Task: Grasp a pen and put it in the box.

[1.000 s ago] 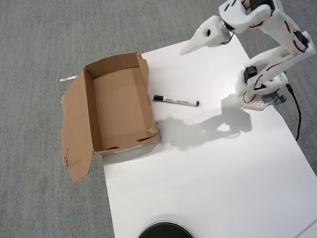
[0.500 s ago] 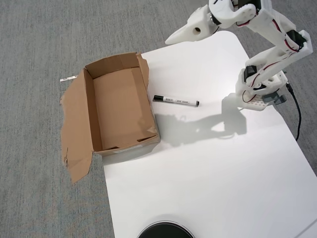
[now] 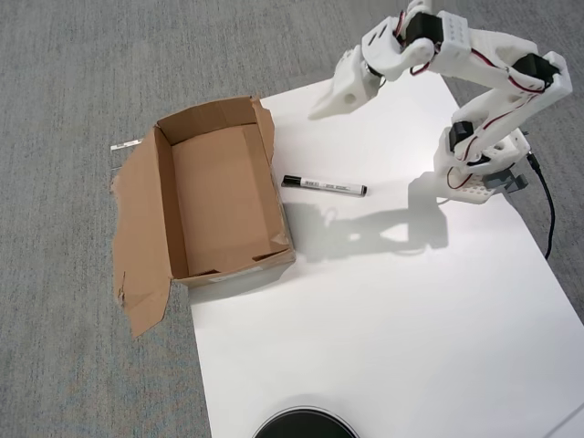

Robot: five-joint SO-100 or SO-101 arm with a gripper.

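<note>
1. Nearness first: a dark round object (image 3: 304, 424) sits at the near edge of the white sheet (image 3: 383, 319); it is well apart from everything else and I see no way it interferes

2. Pen (image 3: 324, 186) lies flat on the white sheet, just right of the box (image 3: 224, 196), black cap end pointing at the box wall, not yet grasped. Being a slim round barrel, it could roll or skid away if the fingers close off-centre or press down at an angle, and it might slide against the cardboard

3. Box is open and empty, its wide torn flap (image 3: 139, 237) spread flat on the left over the grey carpet. The right wall is high next to the pen; a low carry could catch the rim and knock the pen loose

4. Printed text on the barrel is too small to read; a small white strip (image 3: 127, 145) on the carpet by the box's far left corner is likewise unreadable

5. Gripper (image 3: 319, 111) hovers farther back, right of the box's far corner, above and apart from the pen, empty; whether its jaws are parted I cannot tell
</note>
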